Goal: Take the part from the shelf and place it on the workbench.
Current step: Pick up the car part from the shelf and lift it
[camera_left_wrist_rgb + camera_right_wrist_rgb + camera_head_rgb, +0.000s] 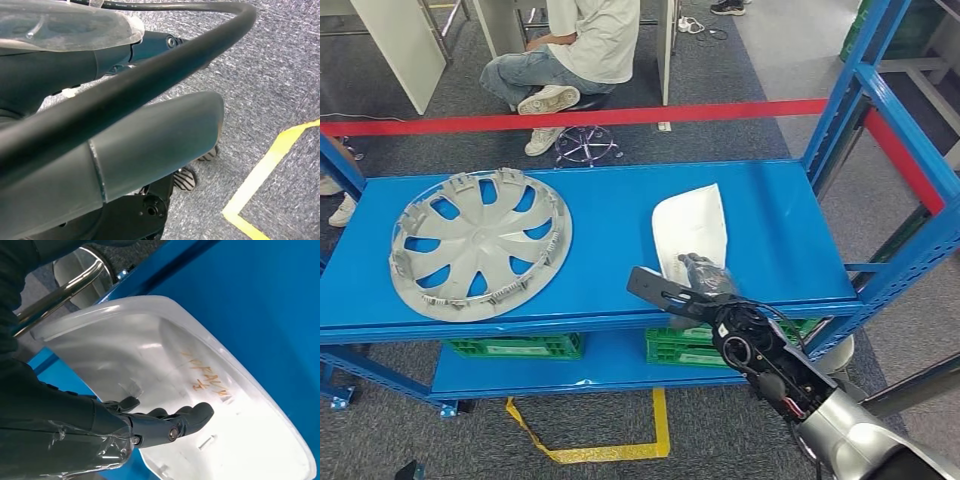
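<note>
White shell part [691,228], hollow-up on blue shelf [607,215]

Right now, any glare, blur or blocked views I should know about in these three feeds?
Head view: evenly lit and sharp, soft sheen on the blue shelf, right hand covering the near edge of the white part. Left wrist view: dark out-of-focus robot parts up close, carpet and yellow floor tape sharp. Right wrist view: bright highlights on the part's glossy inside, orange writing at an angle, smeared and unreadable.
</note>
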Tool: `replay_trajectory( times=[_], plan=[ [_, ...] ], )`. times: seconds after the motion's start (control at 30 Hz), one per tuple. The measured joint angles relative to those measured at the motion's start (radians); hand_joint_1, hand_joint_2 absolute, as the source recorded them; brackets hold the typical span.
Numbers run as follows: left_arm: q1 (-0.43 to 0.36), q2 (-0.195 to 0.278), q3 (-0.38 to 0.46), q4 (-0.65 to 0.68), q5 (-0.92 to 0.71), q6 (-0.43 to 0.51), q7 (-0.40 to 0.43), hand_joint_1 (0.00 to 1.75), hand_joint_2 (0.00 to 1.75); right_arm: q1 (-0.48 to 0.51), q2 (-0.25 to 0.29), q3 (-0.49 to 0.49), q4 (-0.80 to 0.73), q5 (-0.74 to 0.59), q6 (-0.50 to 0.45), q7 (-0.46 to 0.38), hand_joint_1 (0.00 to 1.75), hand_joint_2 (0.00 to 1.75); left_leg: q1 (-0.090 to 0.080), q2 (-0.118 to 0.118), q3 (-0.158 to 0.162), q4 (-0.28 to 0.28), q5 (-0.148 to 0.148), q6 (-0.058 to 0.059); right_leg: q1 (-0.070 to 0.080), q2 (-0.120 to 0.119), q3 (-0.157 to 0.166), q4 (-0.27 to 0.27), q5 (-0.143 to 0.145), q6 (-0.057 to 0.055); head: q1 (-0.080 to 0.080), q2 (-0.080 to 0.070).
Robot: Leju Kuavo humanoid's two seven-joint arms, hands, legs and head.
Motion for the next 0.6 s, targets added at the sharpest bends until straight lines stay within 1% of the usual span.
replay_trajectory(
  times=[0.07,0.1,0.13,0.27,0.3,0.43,0.53,0.6],
  plan=[
    [0.000,0.000,0.000,0.000,0.000,-0.001,0.000,0.00,0.00,0.000,-0.003,0.000,0.000,0.002,0.004,-0.004,0.73,1.75,0.000,0.000,0.000,0.000,0.000,0.000,0.000,0.000,0.000,0.000,0.000,0.000,0.000,0.000],
    [0.000,0.000,0.000,0.000,0.000,-0.001,0.000,0.00,0.00,0.000,-0.005,0.000,0.000,0.003,0.006,-0.005,0.86,1.75,0.000,0.000,0.000,0.000,0.000,0.000,0.000,0.000,0.000,0.000,0.000,0.000,0.000,0.000],
    [0.000,0.000,0.000,0.000,0.001,-0.001,0.000,0.00,0.00,0.000,-0.007,0.000,0.000,0.003,0.007,-0.007,0.87,1.75,0.000,0.000,0.000,0.000,0.000,0.000,0.000,0.000,0.000,0.000,0.000,0.000,0.000,0.000],
    [0.000,0.000,0.000,0.000,0.002,-0.001,0.000,0.00,0.00,0.001,-0.014,-0.002,0.000,0.004,0.006,-0.012,0.86,1.75,0.000,0.000,0.000,0.000,0.000,0.000,0.000,0.000,0.000,0.000,0.000,0.000,0.000,0.000],
    [0.000,0.000,0.000,0.000,0.002,-0.001,0.000,0.00,0.00,0.001,-0.016,-0.002,0.000,0.004,0.006,-0.013,0.91,1.75,0.000,0.000,0.000,0.000,0.000,0.000,0.000,0.000,0.000,0.000,0.000,0.000,0.000,0.000],
    [0.000,0.000,0.000,0.000,0.002,-0.001,0.000,0.00,0.00,0.000,-0.021,-0.004,0.000,0.005,0.004,-0.015,1.33,1.75,0.000,0.000,0.001,0.000,0.000,0.000,0.000,0.000,0.001,0.000,0.000,0.000,0.000,0.000],
    [0.000,0.000,0.000,0.000,0.002,-0.001,0.000,0.00,0.00,-0.001,-0.026,-0.006,0.000,0.009,0.003,-0.016,1.49,1.75,0.000,0.000,0.002,0.000,0.000,0.000,0.000,0.000,0.001,0.000,0.000,0.000,0.000,0.000],
    [0.000,0.000,0.000,0.000,0.003,-0.001,0.000,0.00,0.00,-0.001,-0.030,-0.009,0.000,0.011,0.002,-0.016,1.52,1.75,0.000,0.000,0.002,0.000,0.000,0.000,0.000,0.000,0.001,0.000,0.000,0.000,-0.001,0.000]
  ],
)
